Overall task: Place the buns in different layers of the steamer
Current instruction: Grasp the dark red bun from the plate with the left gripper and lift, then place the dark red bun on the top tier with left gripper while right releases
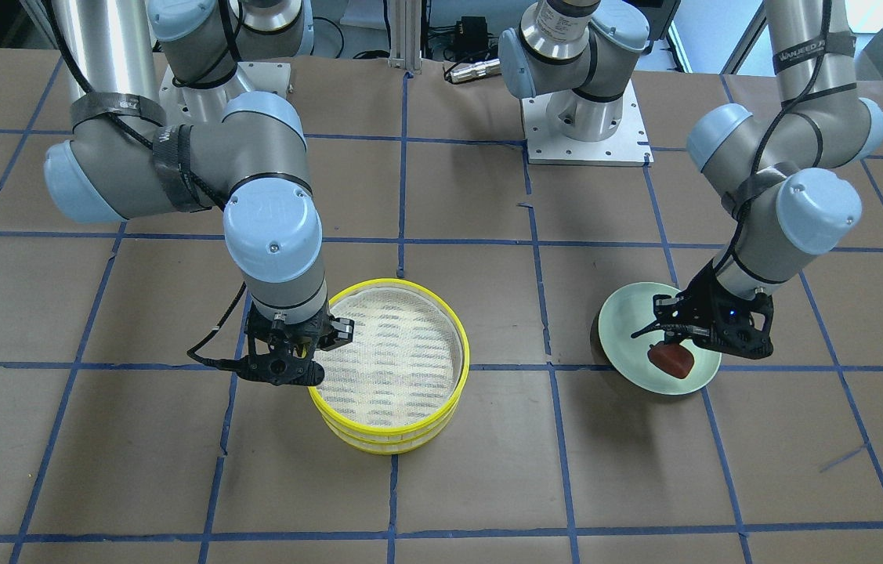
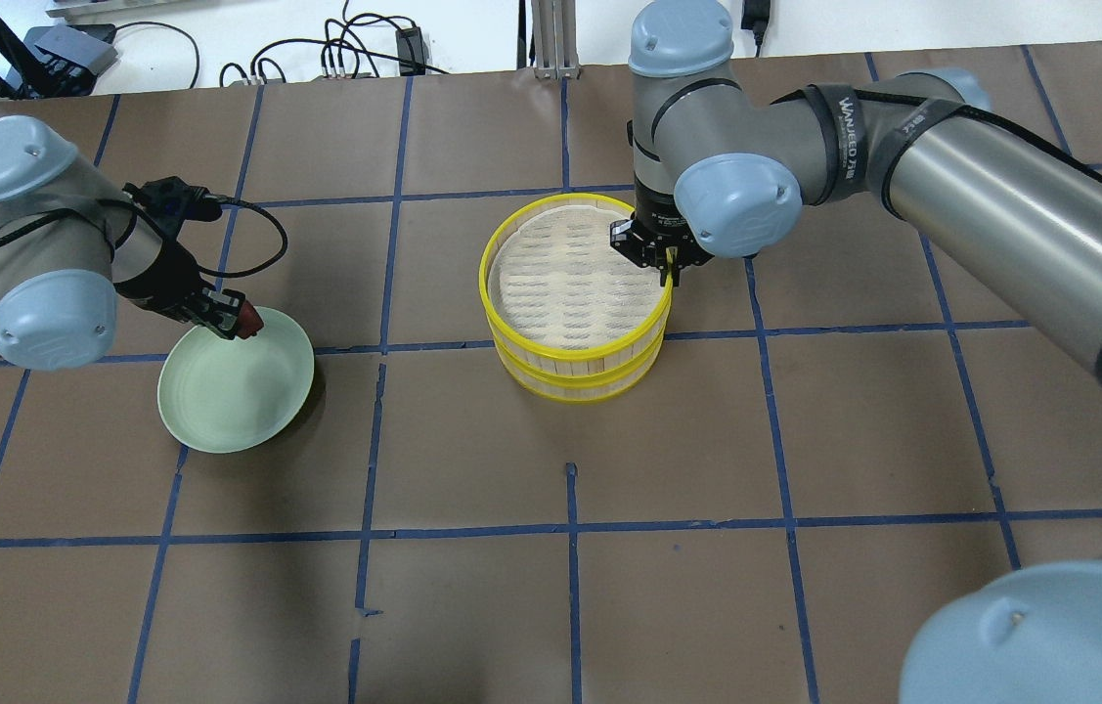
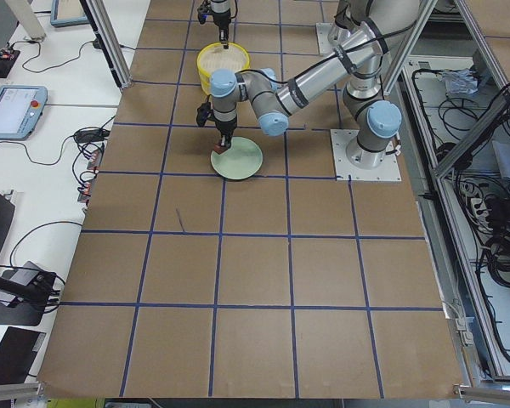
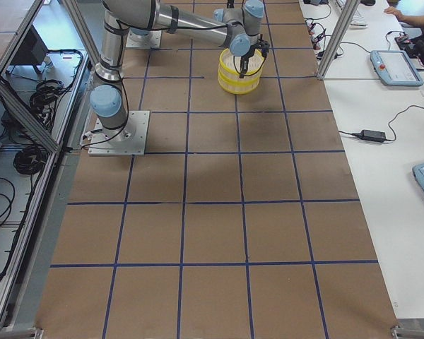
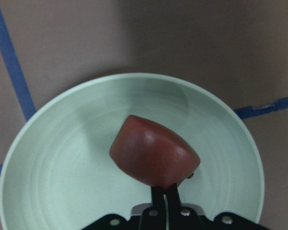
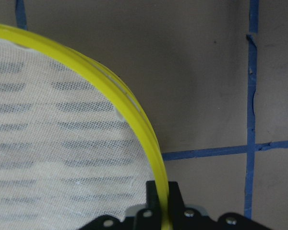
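Left wrist-mounted view: left gripper (image 5: 165,188) nips the brown bun (image 5: 151,153) by its end, probably soft, squashable; right wrist-mounted view: right gripper (image 6: 162,194) clamps the top layer (image 6: 134,115) by its stiff-looking rim.

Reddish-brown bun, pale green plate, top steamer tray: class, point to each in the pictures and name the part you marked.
reddish-brown bun (image 5: 153,153): left wrist view, middle of its rounded surface.
pale green plate (image 2: 228,396): overhead view, bare floor.
top steamer tray (image 2: 565,284): overhead view, bare mesh floor.

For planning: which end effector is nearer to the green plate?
Left. The left end effector holds the reddish-brown bun over the plate; the right end effector grips the steamer rim, apart.
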You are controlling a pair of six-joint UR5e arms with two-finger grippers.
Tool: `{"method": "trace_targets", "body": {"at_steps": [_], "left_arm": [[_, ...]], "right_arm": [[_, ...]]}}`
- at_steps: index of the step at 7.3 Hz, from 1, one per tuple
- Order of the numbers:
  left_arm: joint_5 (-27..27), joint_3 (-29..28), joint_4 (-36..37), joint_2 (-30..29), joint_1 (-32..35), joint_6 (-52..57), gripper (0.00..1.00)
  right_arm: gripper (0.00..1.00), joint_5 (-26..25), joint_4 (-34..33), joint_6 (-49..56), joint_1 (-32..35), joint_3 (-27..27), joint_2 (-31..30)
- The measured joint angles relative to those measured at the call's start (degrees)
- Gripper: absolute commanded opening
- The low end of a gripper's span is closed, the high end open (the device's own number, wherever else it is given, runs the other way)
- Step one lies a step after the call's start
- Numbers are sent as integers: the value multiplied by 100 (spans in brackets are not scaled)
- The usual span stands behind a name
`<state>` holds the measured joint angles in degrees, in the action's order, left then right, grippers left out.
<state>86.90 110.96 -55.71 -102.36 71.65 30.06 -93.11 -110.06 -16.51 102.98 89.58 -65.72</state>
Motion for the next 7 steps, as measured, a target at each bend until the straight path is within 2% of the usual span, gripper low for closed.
{"method": "trace_targets", "body": {"at_steps": [1, 2, 3, 5, 7], "left_arm": [[-16, -26, -129, 223, 30, -19, 0], [-96, -51, -220, 452, 139, -138, 0], [-208, -139, -260, 621, 401, -462, 0], [-292, -604, -281, 689, 1266, -1684, 0], [-406, -887, -254, 633, 1883, -2660, 0]], "right_arm": [[25, 0, -4, -1, 18, 3, 3], [78, -25, -6, 15, 22, 5, 2], [100, -42, -3, 39, 22, 11, -5], [100, -41, 25, 107, -3, 6, -73], [100, 51, 87, 720, -260, -140, -362]]}}
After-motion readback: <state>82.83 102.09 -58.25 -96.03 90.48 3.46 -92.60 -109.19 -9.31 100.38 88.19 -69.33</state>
